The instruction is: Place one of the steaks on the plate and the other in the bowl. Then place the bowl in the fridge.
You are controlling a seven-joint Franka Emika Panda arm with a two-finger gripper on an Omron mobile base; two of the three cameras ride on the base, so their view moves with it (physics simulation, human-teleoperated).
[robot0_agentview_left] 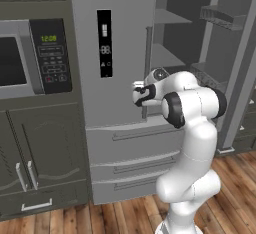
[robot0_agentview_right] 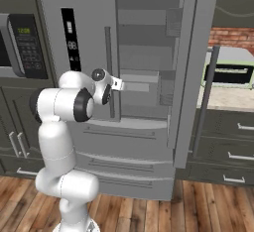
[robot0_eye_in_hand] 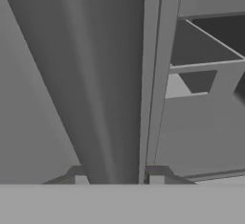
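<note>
Where the hand is: the hand (robot0_agentview_left: 137, 92) is up at the front of the fridge (robot0_agentview_left: 120, 28), right on the long door handle (robot0_agentview_left: 148, 53) of the left door
Hand: in the hand view the two small dark fingers (robot0_eye_in_hand: 81, 180) stand apart on each side of the door handle (robot0_eye_in_hand: 95, 98), so the hand (robot0_eye_in_hand: 118, 180) is open around the handle and does not grip it yet
Arm: the white arm (robot0_agentview_left: 192, 143) stands on the wood floor (robot0_agentview_left: 125, 215) in front of the fridge and bends over to the handle
Fridge: it is tall and grey, right in front of the robot
Left door: it is closed, and it has a black panel (robot0_agentview_left: 104, 43) on it
Right door: the right door (robot0_agentview_right: 193, 52) is swung wide open
Inside: grey shelves (robot0_agentview_right: 141, 52) show past the open door
Drawers: the lower drawers (robot0_agentview_left: 135, 143) under the doors are closed
Microwave: the dark microwave (robot0_agentview_left: 30, 58) is in the wall just left of the fridge
Cupboards: dark cupboard doors (robot0_agentview_left: 40, 148) sit below the microwave
</note>
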